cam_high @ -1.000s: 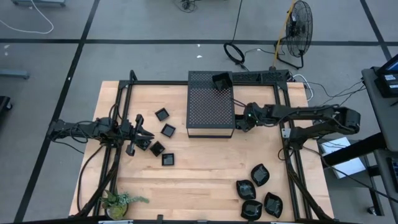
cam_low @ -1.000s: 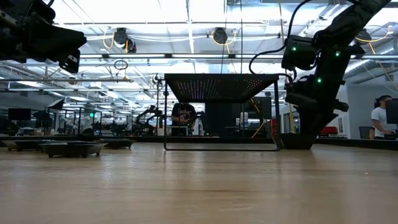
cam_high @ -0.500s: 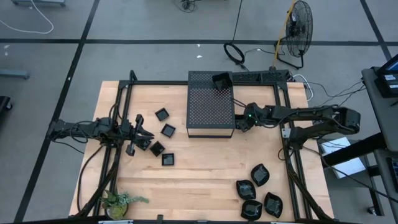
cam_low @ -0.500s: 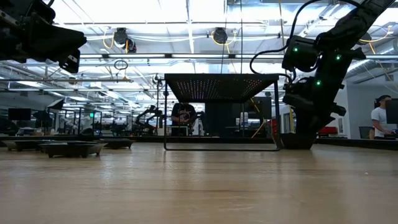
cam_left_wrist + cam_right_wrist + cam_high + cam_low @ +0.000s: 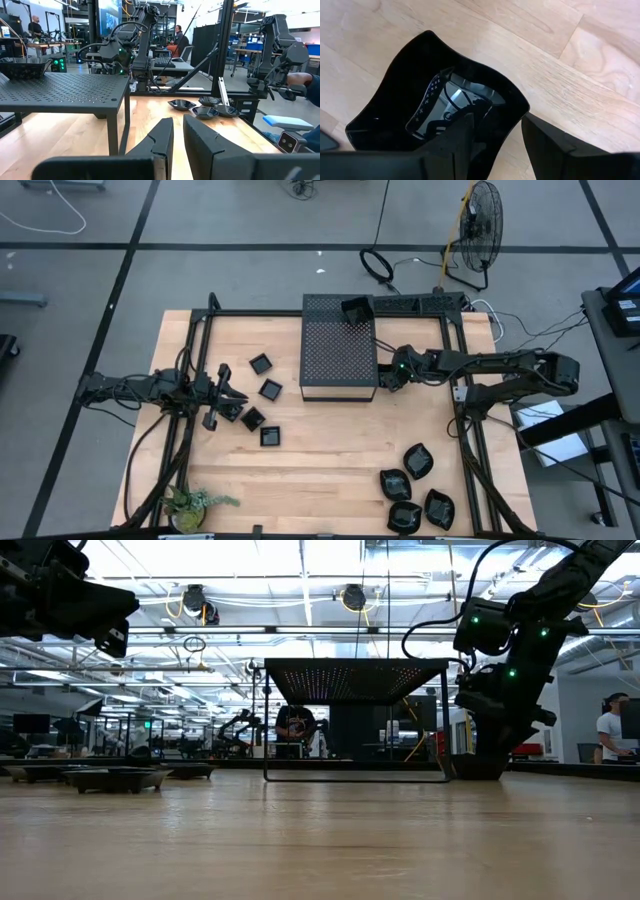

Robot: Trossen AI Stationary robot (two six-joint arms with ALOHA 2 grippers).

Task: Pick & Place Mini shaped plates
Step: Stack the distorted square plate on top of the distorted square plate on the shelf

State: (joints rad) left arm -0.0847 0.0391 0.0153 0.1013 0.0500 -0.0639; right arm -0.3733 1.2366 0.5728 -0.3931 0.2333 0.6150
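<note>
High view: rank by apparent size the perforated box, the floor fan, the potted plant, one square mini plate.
1. perforated box, by far the largest.
2. floor fan.
3. potted plant, near the left front corner.
4. square mini plate, smallest.
The fan stands on the floor, lower than the table, so its rank against the plant is less certain.
</note>
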